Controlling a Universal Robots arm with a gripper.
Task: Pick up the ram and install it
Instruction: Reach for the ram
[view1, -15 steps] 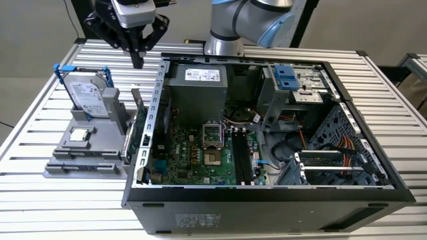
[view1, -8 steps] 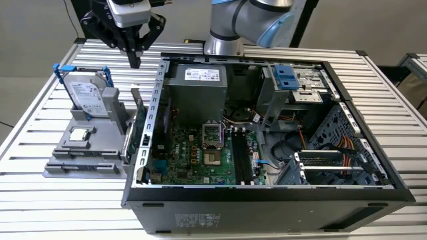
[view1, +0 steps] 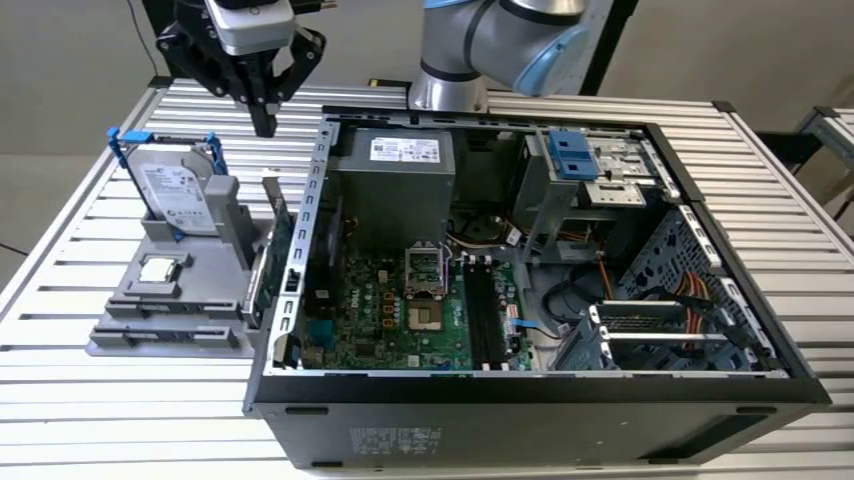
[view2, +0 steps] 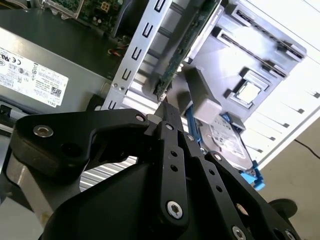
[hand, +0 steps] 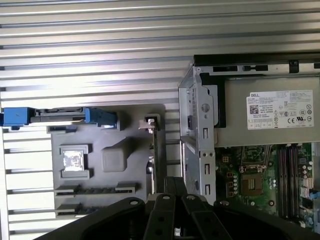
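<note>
My gripper (view1: 264, 125) hangs shut over the grey parts holder (view1: 160, 300) at the exterior view's left, outside the open computer case (view1: 534, 385). Nothing shows between its fingertips in both wrist views (view2: 167, 112) (hand: 172, 181). Directly under it a green card with a metal bracket (hand: 158, 155) stands on edge in the holder. The ram is hidden from me; the holder's narrow front slots (hand: 70, 190) look dark. The motherboard's long black slots (view1: 483, 315) lie inside the case, to the right of the processor socket.
A hard drive with blue rails (view1: 174, 190) stands upright at the holder's back. A small silver chip (view1: 160, 268) lies in its middle. The case's metal wall (hand: 200, 150) rises close beside the card. A power supply (view1: 394, 165) fills the case's rear.
</note>
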